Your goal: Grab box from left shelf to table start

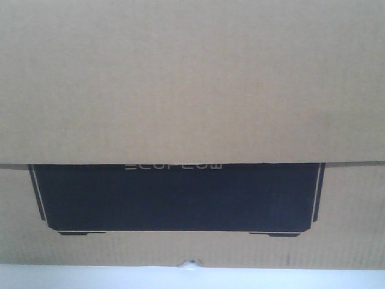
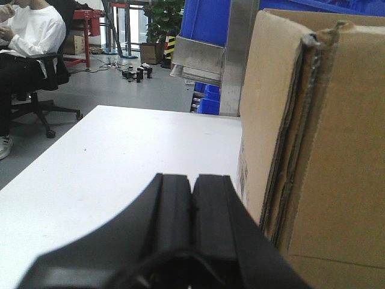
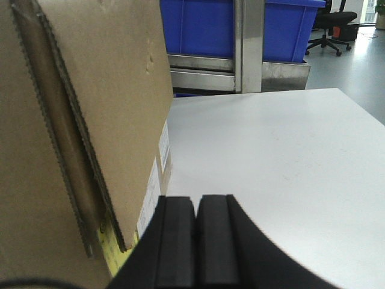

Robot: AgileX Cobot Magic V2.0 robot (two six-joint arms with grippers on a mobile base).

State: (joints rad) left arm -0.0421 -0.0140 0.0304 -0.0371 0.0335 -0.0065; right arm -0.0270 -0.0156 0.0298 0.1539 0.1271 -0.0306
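My left gripper (image 2: pixel 192 183) and right gripper (image 3: pixel 197 208) are both pressed closed, empty, flanking the box (image 1: pixel 192 90) standing on the table (image 3: pixel 271 156). Its black panel (image 1: pixel 177 195) bears pale, half-hidden lettering I cannot read. Blue bins (image 3: pixel 198 27) sit behind.

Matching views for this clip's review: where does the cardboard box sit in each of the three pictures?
Front view: the box fills nearly the whole picture, its black panel low and centred.
Left wrist view: the box takes up the right side, beside the shut left claw.
Right wrist view: the box takes up the left side, beside the shut right claw.
Shared landmark: the white table that the box stands on.
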